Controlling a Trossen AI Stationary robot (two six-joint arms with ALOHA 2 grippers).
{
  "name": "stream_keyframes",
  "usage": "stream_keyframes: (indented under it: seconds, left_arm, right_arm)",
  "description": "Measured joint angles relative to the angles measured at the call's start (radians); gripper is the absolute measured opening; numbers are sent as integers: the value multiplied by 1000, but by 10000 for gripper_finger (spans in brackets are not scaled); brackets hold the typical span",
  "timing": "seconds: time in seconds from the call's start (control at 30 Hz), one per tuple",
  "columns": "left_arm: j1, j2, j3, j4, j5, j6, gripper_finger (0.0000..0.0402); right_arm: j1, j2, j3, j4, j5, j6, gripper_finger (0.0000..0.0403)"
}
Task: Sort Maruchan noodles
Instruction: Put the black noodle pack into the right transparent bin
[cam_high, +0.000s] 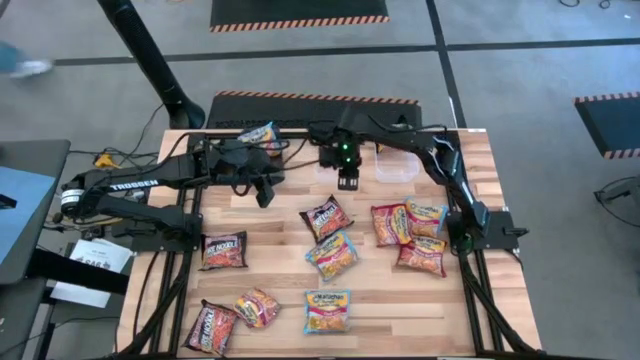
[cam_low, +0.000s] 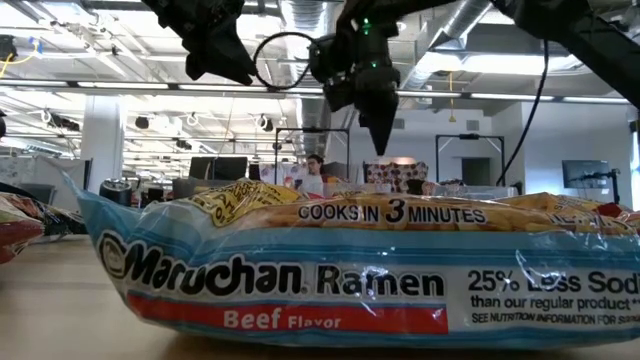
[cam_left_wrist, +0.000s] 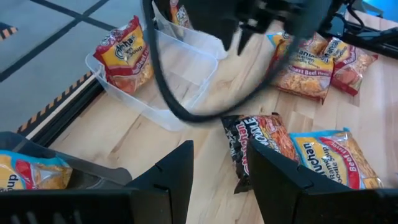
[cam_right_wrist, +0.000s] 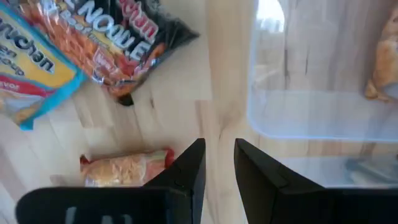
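Several Maruchan noodle packets lie flat on the wooden table (cam_high: 280, 270): black/red ones (cam_high: 327, 217) (cam_high: 224, 250), light blue ones (cam_high: 333, 255) (cam_high: 326, 310), and red/orange ones (cam_high: 257, 307) (cam_high: 422, 255). A light blue packet (cam_high: 262, 133) lies in a dark bin at the far edge. A red/orange packet (cam_left_wrist: 124, 56) lies in the clear bin (cam_left_wrist: 180, 68). My left gripper (cam_left_wrist: 224, 180) hangs open above the table's far left, holding nothing. My right gripper (cam_right_wrist: 219, 168) points down, open and holding nothing, above bare wood beside the clear bin (cam_right_wrist: 323, 93).
A light blue beef packet (cam_low: 330, 270) fills the low view's foreground at the near edge. Three packets (cam_high: 408, 235) cluster at the right side. The clear bin (cam_high: 395, 165) stands at the far right, under the right arm. Bare wood lies between the packet groups.
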Motion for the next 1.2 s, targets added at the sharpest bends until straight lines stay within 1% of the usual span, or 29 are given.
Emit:
stream_keyframes:
  seconds: [0.1, 0.3, 0.4, 0.63, 0.73, 0.87, 1.03, 1.2]
  left_arm:
    - [0, 0, 0, -2, 0, 2, 136]
    - [0, 0, 0, -7, 2, 6, 136]
    - [0, 0, 0, -8, 36, -2, 136]
    - [0, 0, 0, -39, 152, -49, 136]
    - [0, 0, 0, -63, 177, -70, 136]
    - [0, 0, 0, -86, 180, -100, 136]
    - [0, 0, 0, -126, 212, -107, 136]
    - [0, 0, 0, -169, 234, -131, 136]
  right_arm:
    - [49, -52, -18, 8, 1, 9, 108]
    - [156, -197, -101, 7, 2, 72, 108]
    - [205, -281, -144, 22, 3, 122, 108]
    - [311, -438, -242, 72, 3, 252, 108]
    - [344, -489, -288, 77, 15, 301, 108]
    - [384, -544, -351, 80, 65, 370, 108]
    - [427, -611, -469, 112, 66, 424, 108]
    - [464, -696, -660, 296, 65, 427, 108]
